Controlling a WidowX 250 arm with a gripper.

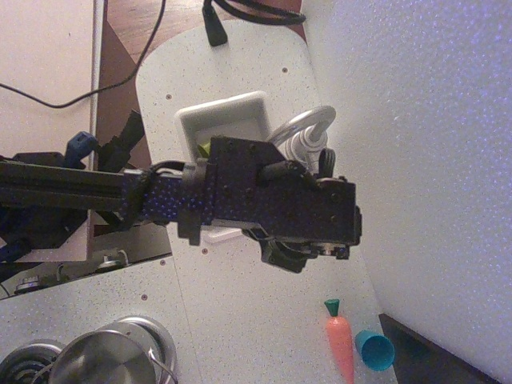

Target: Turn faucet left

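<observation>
The faucet (302,126) is a shiny silver gooseneck tap standing beside the white sink (226,110) on the pale speckled counter. Its arched spout curves over toward the sink's right rim. My gripper (318,162) comes in from the left on a black arm and sits right at the faucet's base, covering only its lower part. One dark finger (327,160) shows against the base. The gripper's body hides the jaws, so I cannot tell whether they are open or shut. The faucet's lever is hidden.
A white foam wall (424,160) runs along the right side. A toy carrot (340,344) and a blue cup (374,350) lie at the lower right. A steel pot (112,360) sits on the stove at the lower left. A small green thing (204,149) lies in the sink.
</observation>
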